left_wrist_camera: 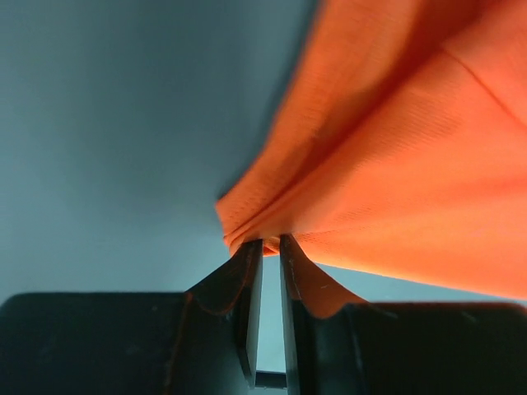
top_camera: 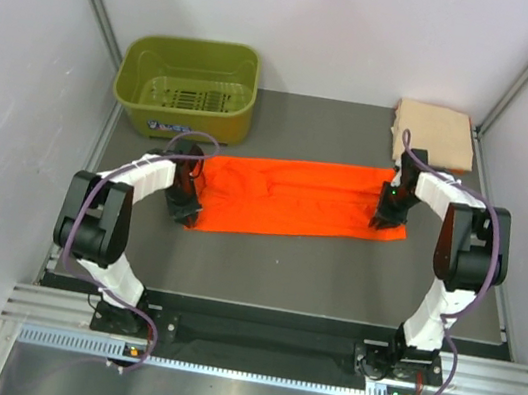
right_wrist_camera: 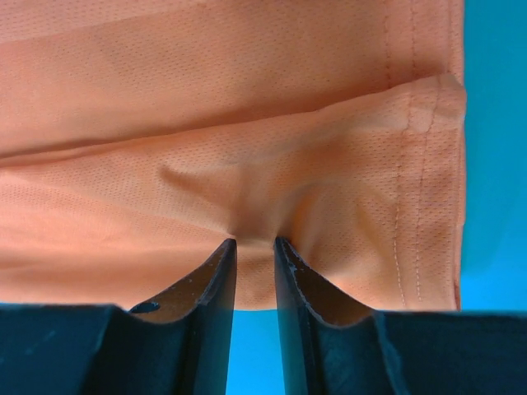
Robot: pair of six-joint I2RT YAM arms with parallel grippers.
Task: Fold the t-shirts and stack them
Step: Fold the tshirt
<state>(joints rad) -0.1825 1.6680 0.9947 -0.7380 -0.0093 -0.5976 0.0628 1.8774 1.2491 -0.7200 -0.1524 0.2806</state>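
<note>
Top view: orange shirt [top_camera: 294, 198] lies at centre of surface [top_camera: 313, 267] as a long narrow band, long axis approx 9-to-3 o'clock, wrinkled along its length. L tool [left_wrist_camera: 272, 240] sits at the band's 9 o'clock end, on the near corner. Wrist view: its fingers [left_wrist_camera: 247, 284] are nearly together w/ a small wad of orange cloth nipped between the tips, folds fanning out toward 1 o'clock from the pinch, grey surface at 9 o'clock side. R tool [right_wrist_camera: 255, 240] sits at the band's 3 o'clock end, on the near edge. Wrist view: fingers [right_wrist_camera: 210, 288] stand a narrow gap apart, cloth puckered right at the tips, a folded-over layer above, hem w/ stitch lines running down the 3 o'clock side. Cannot tell whether R tool actually clamps the cloth or only sits over it. Peach shirt [top_camera: 435, 133] is folded to a squarish pad in the far corner at 1 o'clock, apart from the orange one, nothing on top. Basket [top_camera: 193, 47], olive green, upright, at 11 o'clock, near the band's L end. Both arms reach in from the 6 o'clock edge, elbows out.
</note>
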